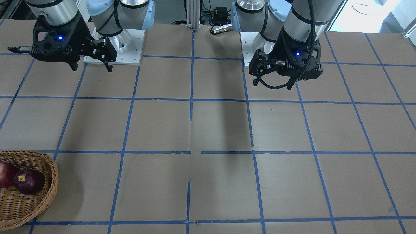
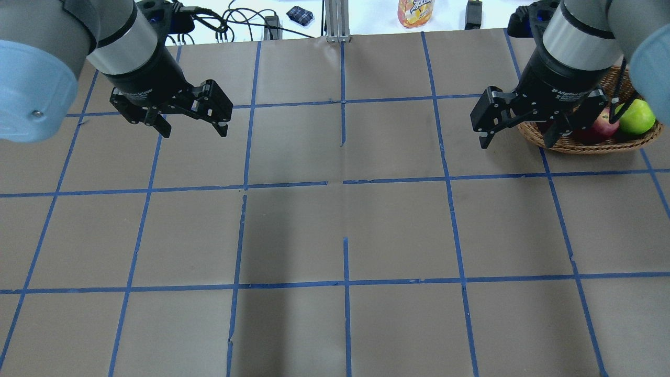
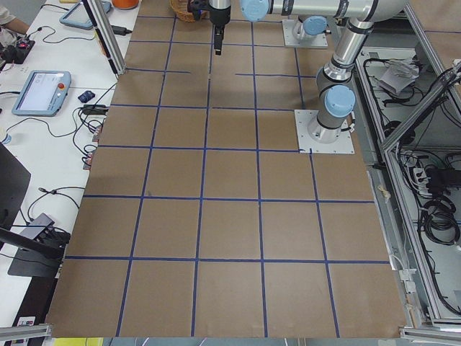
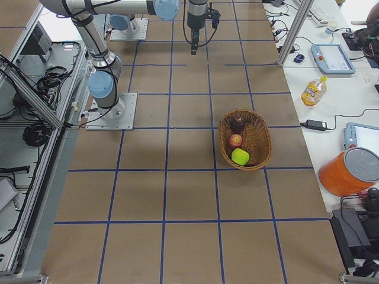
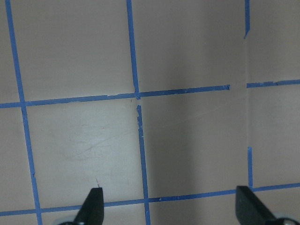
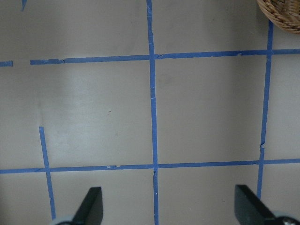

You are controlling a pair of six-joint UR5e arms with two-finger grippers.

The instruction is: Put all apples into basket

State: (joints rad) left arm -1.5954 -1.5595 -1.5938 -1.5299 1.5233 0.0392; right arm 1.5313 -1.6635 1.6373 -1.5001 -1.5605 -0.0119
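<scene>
brown paper-covered table with a blue tape grid, white side bench with a tablet alongside

The left arm and right arm are silver-grey with pale blue joint caps. The black left hand and right hand bear white lettering and blue lights.

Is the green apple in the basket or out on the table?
In. The round lime-green apple lies inside the woven tan wicker basket, beside a red apple.

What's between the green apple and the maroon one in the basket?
The red apple lies between the green apple and the maroon apple in the basket; the exterior right view shows it.
</scene>
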